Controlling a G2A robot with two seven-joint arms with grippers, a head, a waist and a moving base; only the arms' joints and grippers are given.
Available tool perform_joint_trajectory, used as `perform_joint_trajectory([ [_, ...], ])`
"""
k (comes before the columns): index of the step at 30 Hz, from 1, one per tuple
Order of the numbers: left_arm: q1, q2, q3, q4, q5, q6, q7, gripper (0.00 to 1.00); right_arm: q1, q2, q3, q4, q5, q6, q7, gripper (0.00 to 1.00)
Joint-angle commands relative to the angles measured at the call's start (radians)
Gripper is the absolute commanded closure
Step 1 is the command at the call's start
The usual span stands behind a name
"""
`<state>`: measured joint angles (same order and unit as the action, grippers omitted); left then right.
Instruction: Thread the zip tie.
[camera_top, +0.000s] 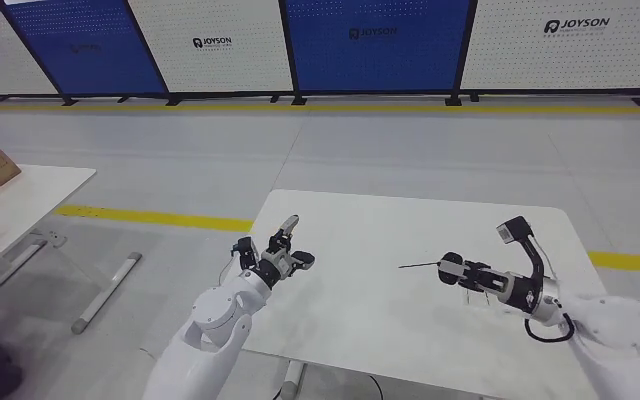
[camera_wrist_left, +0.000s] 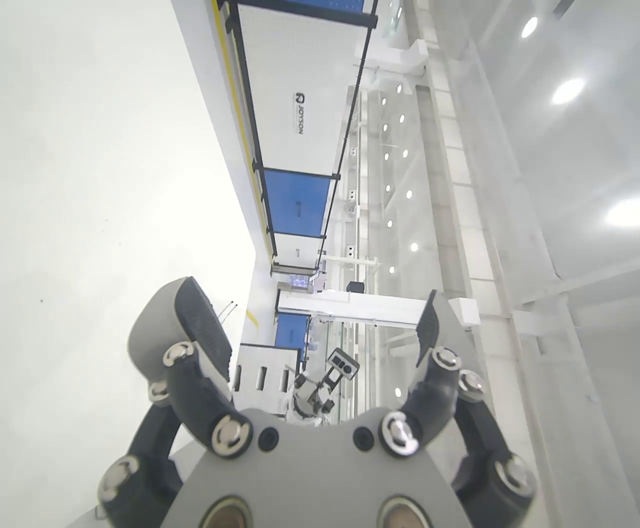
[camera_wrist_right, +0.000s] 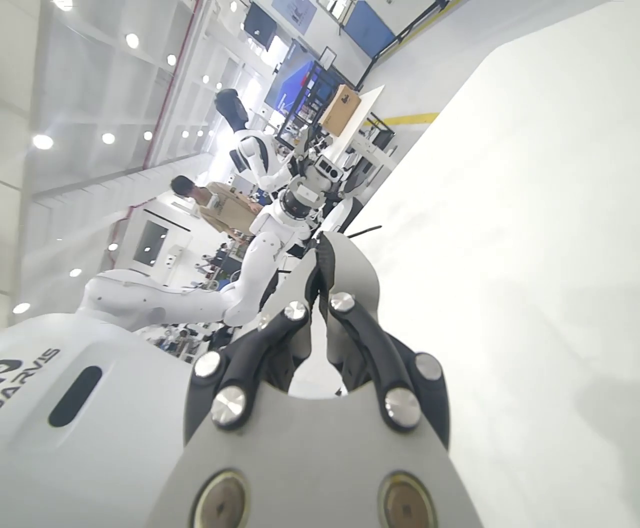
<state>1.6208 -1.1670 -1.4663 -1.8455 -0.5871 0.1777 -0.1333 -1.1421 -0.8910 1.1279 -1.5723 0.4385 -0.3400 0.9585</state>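
Observation:
A thin black zip tie (camera_top: 420, 265) sticks out level over the white table (camera_top: 380, 330), pointing toward the other arm. My right gripper (camera_top: 450, 269) is shut on its end, at the table's right side. In the right wrist view the pads (camera_wrist_right: 320, 280) press together and the zip tie (camera_wrist_right: 365, 231) juts out past my right gripper (camera_wrist_right: 322, 245). My left gripper (camera_top: 294, 243) is above the table's left part, open and holding nothing. In the left wrist view my left gripper (camera_wrist_left: 320, 320) has its fingers (camera_wrist_left: 200, 320) spread wide apart, and the right gripper (camera_wrist_left: 312, 392) shows far off.
A second white table (camera_top: 30, 200) stands off to the left, with a cardboard box (camera_wrist_right: 340, 110) on it. Blue and white partition panels (camera_top: 380, 45) line the far side of the floor.

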Motion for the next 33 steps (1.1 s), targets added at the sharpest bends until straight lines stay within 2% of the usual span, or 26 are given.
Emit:
perform_joint_trajectory([
  [1,0.001,0.0,-0.001,0.0,-0.001,0.005,-0.003,0.0,0.0,0.001,0.002,-0.002,-0.005,0.0,-0.002,1.0],
  [7,0.001,0.0,-0.001,0.0,-0.001,0.005,-0.003,0.0,0.0,0.001,0.002,-0.002,-0.005,0.0,-0.002,1.0],
  [10,-0.004,0.0,0.013,-0.001,0.021,-0.003,-0.027,0.0,-0.014,-0.003,-0.005,-0.018,-0.012,0.003,-0.03,1.0],
  [13,-0.015,-0.002,0.051,-0.011,0.042,-0.003,-0.048,0.0,-0.013,-0.015,-0.02,-0.031,-0.018,0.0,-0.072,1.0],
  [15,-0.029,-0.005,0.086,-0.013,0.059,0.0,-0.052,0.0,-0.006,-0.03,-0.049,-0.037,-0.058,0.0,-0.128,1.0],
  [17,-0.043,-0.008,0.122,-0.013,0.077,0.007,-0.052,0.0,0.005,-0.048,-0.08,-0.023,-0.044,0.0,-0.164,1.0],
  [21,-0.073,-0.015,0.199,0.009,0.135,0.015,-0.028,0.0,0.045,-0.087,-0.139,0.032,-0.051,0.0,-0.206,1.0],
  [22,-0.081,-0.019,0.214,0.025,0.143,0.014,-0.003,0.0,0.06,-0.098,-0.152,0.064,-0.062,0.0,-0.222,1.0],
  [23,-0.086,-0.023,0.222,0.035,0.131,0.01,0.032,0.0,0.06,-0.098,-0.152,0.064,-0.062,0.0,-0.222,1.0],
  [33,-0.086,-0.023,0.222,0.035,0.131,0.01,0.032,0.0,0.058,-0.098,-0.152,0.063,-0.061,0.001,-0.226,1.0],
])
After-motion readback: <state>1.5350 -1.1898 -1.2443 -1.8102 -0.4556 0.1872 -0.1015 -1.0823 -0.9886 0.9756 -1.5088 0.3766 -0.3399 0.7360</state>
